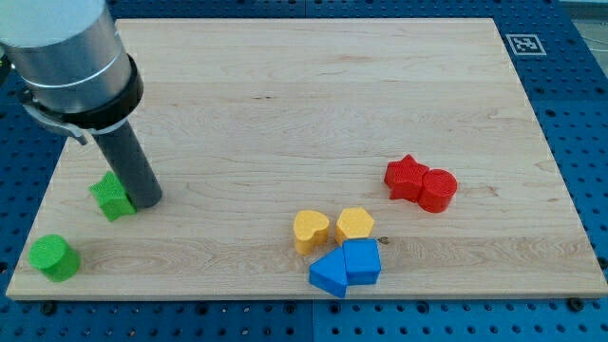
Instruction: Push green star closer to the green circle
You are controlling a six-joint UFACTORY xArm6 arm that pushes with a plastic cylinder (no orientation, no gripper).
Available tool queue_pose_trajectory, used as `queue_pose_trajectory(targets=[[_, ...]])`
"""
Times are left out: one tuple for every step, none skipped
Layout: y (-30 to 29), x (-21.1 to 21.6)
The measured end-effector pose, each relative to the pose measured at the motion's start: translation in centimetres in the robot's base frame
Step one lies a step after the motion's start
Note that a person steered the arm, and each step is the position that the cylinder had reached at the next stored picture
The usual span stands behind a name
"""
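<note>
Camera view, bench (285, 85) of pale wood.

- Tool: my tip (144, 201), a plain dark rod end with nothing to spread or pinch, resting on the bench.
- Green star (111, 197): view's left, touching my tip on its left side. Judged: tip set to the star's right and slightly above, to drive it down-left.
- Green circle (52, 256): bottom-left corner, near the star but apart.
- Red star (407, 177), red cylinder (439, 189): touching, at right.
- Yellow heart (310, 229), yellow block (354, 224), two blue blocks (346, 266): clustered at bottom centre.

Wooden board (285, 104) carries green star (111, 197), green circle (53, 256), red, yellow, blue blocks
</note>
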State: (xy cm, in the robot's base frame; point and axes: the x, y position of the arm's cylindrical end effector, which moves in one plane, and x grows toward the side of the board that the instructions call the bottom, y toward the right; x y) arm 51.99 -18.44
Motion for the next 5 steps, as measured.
queue_pose_trajectory(targets=[[-2.5,-0.3],[-2.5,-0.6],[-2.5,-2.6],[-4.0,-4.0],[-5.4,-3.9]])
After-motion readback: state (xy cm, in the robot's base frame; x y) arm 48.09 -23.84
